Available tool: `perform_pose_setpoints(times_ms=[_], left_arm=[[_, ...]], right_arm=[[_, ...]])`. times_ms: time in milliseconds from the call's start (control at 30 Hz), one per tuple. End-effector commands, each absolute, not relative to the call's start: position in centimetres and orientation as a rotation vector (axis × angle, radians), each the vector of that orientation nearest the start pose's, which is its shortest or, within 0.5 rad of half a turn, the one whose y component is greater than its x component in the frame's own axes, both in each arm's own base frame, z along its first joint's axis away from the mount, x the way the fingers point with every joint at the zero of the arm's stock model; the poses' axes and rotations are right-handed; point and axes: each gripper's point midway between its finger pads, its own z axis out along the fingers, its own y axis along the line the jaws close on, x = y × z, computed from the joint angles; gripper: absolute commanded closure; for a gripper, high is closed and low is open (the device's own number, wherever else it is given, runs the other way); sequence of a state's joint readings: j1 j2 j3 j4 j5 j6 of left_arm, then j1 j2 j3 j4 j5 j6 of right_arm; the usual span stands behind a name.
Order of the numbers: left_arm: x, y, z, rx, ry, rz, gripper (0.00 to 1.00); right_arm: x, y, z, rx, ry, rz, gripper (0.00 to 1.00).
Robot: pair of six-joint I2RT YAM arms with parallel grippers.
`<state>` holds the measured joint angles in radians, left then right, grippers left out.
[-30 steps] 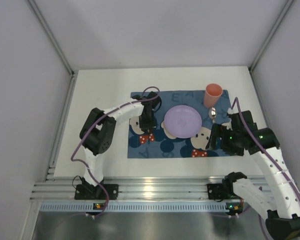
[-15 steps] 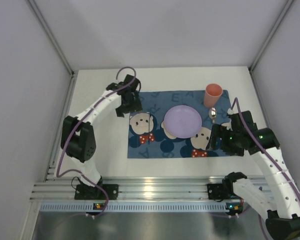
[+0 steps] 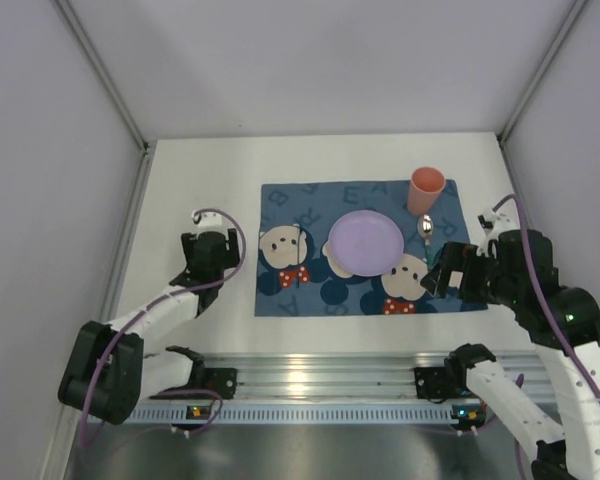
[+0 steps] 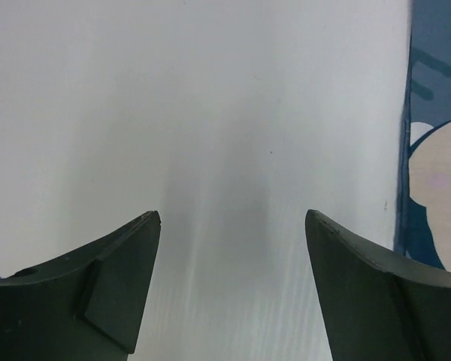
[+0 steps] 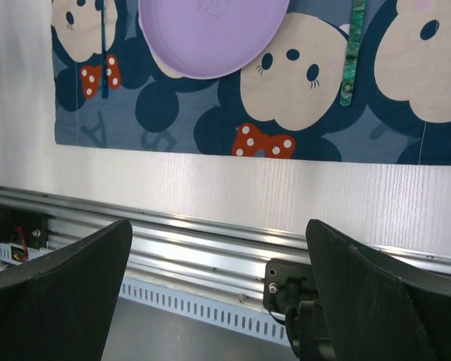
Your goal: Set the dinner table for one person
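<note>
Our left gripper, spread, has retreated mid-left, leaving probably a fork beside the plate; right gripper spread; setting looks complete.

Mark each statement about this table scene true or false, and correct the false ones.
1. The purple plate lies on the blue placemat. True.
2. The orange cup stands on the plate. False: it stands on the placemat's far right corner, beside the plate.
3. The left gripper grips the plate. False: its jaws are open and empty, over the bare dinner table.
4. The right gripper is open. True.
</note>
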<state>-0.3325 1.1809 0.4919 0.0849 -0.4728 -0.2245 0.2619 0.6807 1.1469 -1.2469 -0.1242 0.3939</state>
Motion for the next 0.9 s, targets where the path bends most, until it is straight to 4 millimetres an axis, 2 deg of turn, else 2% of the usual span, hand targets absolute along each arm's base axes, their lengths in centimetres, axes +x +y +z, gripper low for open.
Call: perform_pose_setpoints(times_ms=[0,33,100,133,200,367,433,500,533,567,600,633,700,733,867], left_arm=[[36.3,-2.9,15.5,-0.126,1.683,0.167,0.17],[36.6,-2.7,14.0,-0.104,1.726,0.190,0.17],[37.2,-2.1,12.6,-0.077,1.770,0.243,0.18],[37.6,-2.2,10.9,-0.051,1.812,0.246,0.19],[38.0,-2.2,9.1,-0.008,1.825,0.234,0.19],[39.8,-2.7,9.1,0.042,1.791,0.197,0.23],[40.1,-1.8,8.3,0.017,1.808,0.210,0.23],[40.7,-0.7,8.1,-0.037,1.828,0.097,0.29],[41.1,-0.1,9.6,-0.084,1.745,0.048,0.27],[39.5,0.3,8.0,-0.078,1.761,-0.016,0.21],[38.7,1.0,7.6,-0.095,1.736,-0.013,0.21],[38.5,1.0,9.2,-0.097,1.644,-0.015,0.19],[38.7,1.2,8.4,-0.109,1.702,-0.013,0.19],[39.3,0.9,8.1,-0.108,1.739,-0.004,0.01],[39.2,1.5,8.2,-0.116,1.726,0.039,0.01]], right_arm=[[14.2,7.5,25.4,0.067,2.301,0.460,0.00],[14.2,7.3,25.6,0.081,2.285,0.457,0.00],[14.2,7.3,26.0,0.072,2.256,0.465,0.00],[14.2,7.6,26.2,0.060,2.251,0.478,0.00],[14.4,8.0,26.8,0.048,2.243,0.507,0.00],[15.5,8.5,28.2,0.040,2.197,0.531,0.00],[16.1,8.9,28.5,0.029,2.179,0.542,0.00],[16.4,9.4,28.5,0.001,2.183,0.569,0.00],[16.6,9.7,28.7,-0.009,2.176,0.583,0.00],[16.6,10.2,28.6,-0.028,2.183,0.612,0.00],[16.7,10.5,28.7,-0.039,2.178,0.624,0.00],[16.9,10.7,29.0,-0.049,2.162,0.639,0.00],[17.2,10.9,29.3,-0.057,2.150,0.649,0.00],[17.4,11.0,29.3,-0.058,2.151,0.650,0.00],[18.0,11.2,30.3,-0.088,2.122,0.645,0.00]])
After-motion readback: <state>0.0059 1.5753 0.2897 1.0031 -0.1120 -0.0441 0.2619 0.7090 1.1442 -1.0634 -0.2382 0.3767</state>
